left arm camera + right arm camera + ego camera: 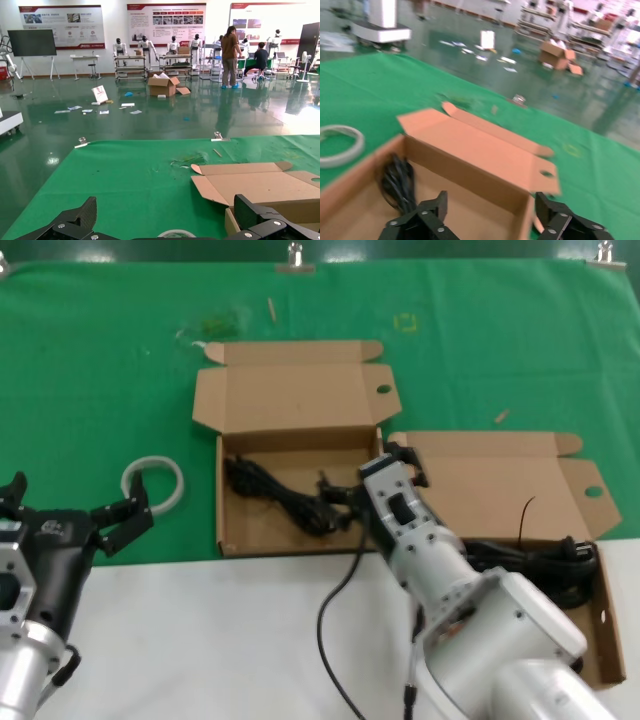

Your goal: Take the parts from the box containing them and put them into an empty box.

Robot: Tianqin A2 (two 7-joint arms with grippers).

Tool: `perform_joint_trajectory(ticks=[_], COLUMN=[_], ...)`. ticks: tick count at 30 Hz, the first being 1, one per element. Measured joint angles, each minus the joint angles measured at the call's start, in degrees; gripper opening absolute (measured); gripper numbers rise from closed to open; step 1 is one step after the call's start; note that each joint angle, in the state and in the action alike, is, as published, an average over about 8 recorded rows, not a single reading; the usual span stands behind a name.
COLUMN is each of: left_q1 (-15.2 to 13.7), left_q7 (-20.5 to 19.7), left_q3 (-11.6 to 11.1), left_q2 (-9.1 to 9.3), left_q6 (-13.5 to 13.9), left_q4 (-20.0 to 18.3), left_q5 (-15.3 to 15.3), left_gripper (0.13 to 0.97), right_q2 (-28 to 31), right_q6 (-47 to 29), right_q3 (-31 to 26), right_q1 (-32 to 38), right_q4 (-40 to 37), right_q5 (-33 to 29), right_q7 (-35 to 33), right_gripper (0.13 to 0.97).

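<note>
**Right gripper over the long-flap box, cords in both boxes**

In the head view the right gripper (385,472) sits at centre frame, over the right wall of the box with the long tuck flap (290,400); its fingers stand apart with nothing between them (the right wrist view shows the same spread, with the two black fingertips (422,220) low in the frame above the box floor). A black power cord (285,498) lies coiled on that box's floor, running from its left side toward the gripper.

The second box (480,480), with wide side flaps, lies at the lower right of the frame, partly hidden by the right arm. More black cords (540,558) rest in it beside the arm.

The left gripper (70,515) hangs at the lower left, fingers apart and empty, just beside a white ring (155,483) on the green cloth (100,360).
</note>
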Motion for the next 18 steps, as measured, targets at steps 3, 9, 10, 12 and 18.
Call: perform_joint_trajectory(ticks=[3,9,10,12,18], left_q1=[0.0,0.0,0.0,0.0,0.0], left_q7=[0.0,0.0,0.0,0.0,0.0], left_q3=[0.0,0.0,0.0,0.0,0.0], left_q2=[0.0,0.0,0.0,0.0,0.0], left_q6=[0.0,0.0,0.0,0.0,0.0], left_q4=[0.0,0.0,0.0,0.0,0.0], left_q5=[0.0,0.0,0.0,0.0,0.0], left_gripper=[0.966,0.966,0.966,0.966,0.966], right_q2=[0.03,0.07,0.07,0.07,0.07], right_q6=[1.39,2.08,2.0,1.73,0.29], right_q3=[2.35,3.97,4.1,4.43,6.05], right_q1=[-2.04,-3.46,-3.56,-3.82,-5.11], right_q4=[2.22,3.72,3.8,3.98,4.86], right_q5=[0.0,-0.29,-0.52,-1.14,-4.37], right_q7=[-1.28,-1.6,-1.33,-0.54,3.57], right_gripper=[0.549,0.706,0.706,0.744,0.859])
